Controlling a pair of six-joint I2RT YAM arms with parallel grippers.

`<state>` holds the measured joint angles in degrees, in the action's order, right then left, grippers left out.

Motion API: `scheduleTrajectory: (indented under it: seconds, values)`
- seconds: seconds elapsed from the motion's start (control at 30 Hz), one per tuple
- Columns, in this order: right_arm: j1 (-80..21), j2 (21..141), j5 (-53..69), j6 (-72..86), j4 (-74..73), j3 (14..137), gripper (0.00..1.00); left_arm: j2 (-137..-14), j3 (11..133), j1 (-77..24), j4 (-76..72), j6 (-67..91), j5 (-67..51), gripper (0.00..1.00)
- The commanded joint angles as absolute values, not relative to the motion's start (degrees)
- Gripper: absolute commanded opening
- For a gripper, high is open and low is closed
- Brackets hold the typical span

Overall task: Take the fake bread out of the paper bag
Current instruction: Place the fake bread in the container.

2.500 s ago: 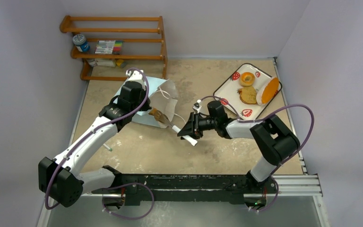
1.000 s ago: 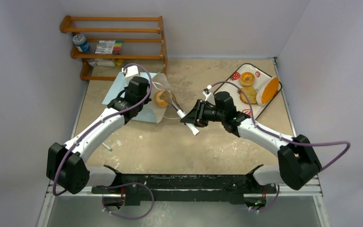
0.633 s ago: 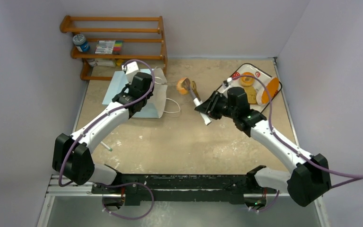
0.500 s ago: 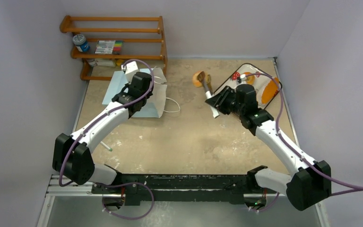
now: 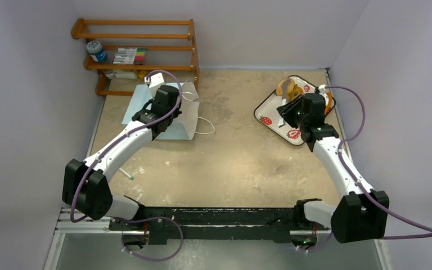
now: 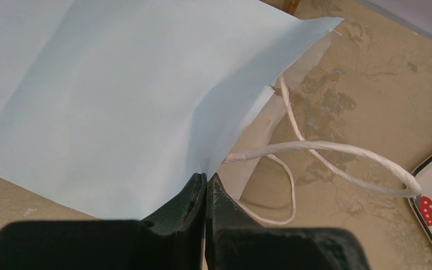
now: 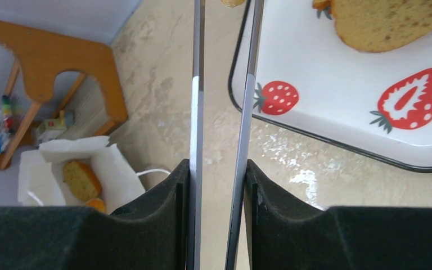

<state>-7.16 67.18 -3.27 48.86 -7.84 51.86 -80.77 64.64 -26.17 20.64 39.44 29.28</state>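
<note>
Both grippers clamped: left gripper (image 6: 205,179) on paper bag (image 6: 107,95), right gripper (image 7: 219,169) on tongs (image 7: 197,112)

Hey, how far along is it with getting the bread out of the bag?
Done: a slice already lies on the tray. In hand: the right claw grips tongs carrying another piece at the tray, while the left claw pinches the bag edge. Left: at least two pieces show inside the bag.
</note>
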Motion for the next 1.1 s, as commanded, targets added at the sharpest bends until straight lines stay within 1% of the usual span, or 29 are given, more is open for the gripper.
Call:
scheduleTrajectory:
  seconds: [0.0,0.23,0.33,0.6,0.77,1.07]
  values:
    - [-6.15,69.02,0.39,46.50,-5.60,54.93,0.00,-78.07,65.92,-25.62,18.81,39.23,27.97,0.00]
    - [-6.06,69.45,2.90,46.69,-6.04,51.56,0.00,-77.57,65.56,-25.59,18.83,40.04,27.11,0.00]
    - [-6.06,69.26,2.54,46.89,-5.22,49.34,0.04,-77.60,65.33,-25.62,18.57,40.29,26.90,0.00]
    - [-5.95,71.50,3.16,46.56,-4.97,46.77,0.23,-77.66,65.04,-25.64,18.11,40.13,26.70,0.00]
    - [-5.80,71.97,3.09,45.54,-5.45,47.29,0.36,-77.70,64.95,-25.65,18.02,40.24,26.74,0.00]
    - [-5.02,69.19,2.38,44.70,-8.43,46.82,0.37,-77.28,64.25,-25.58,17.84,40.99,26.67,0.00]
